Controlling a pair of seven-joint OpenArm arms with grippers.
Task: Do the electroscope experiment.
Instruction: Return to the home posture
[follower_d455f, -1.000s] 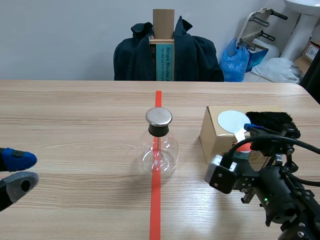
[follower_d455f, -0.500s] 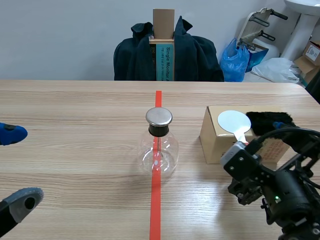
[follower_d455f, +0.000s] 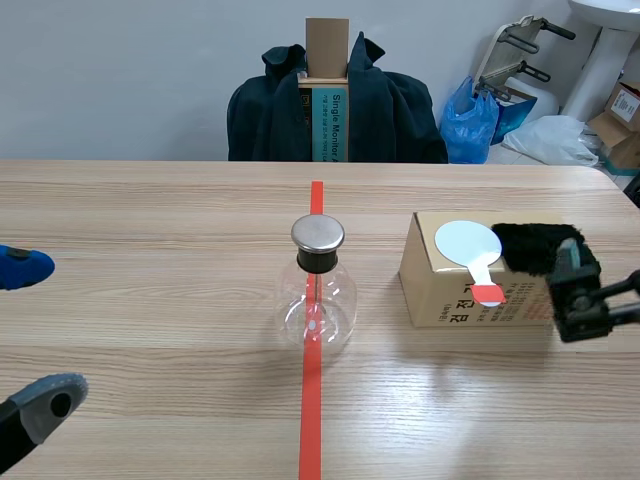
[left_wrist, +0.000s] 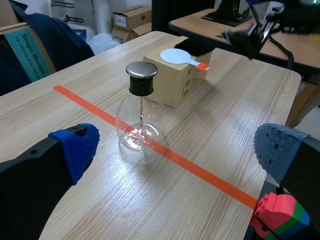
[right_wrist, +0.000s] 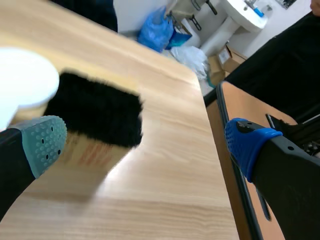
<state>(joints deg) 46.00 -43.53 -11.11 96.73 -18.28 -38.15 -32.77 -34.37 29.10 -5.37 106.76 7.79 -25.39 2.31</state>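
Flask (follower_d455f: 316, 305): clear glass, black neck collar, silver cap. Box (follower_d455f: 450, 285): tan cardboard. Paddle (follower_d455f: 466, 241): white disc, orange-red handle tip. Fur (follower_d455f: 535, 247): black. Desk (follower_d455f: 150, 260): light wood grain, one orange-red stripe. Right hand (right_wrist: 145, 142): black, one grey-green dotted pad (right_wrist: 45, 142), one blue.

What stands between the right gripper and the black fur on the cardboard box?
Nothing visible. The right gripper is open and the black fur lies ahead of it, uncovered, on the cardboard box. The white paddle rests beside the fur, not in the path.
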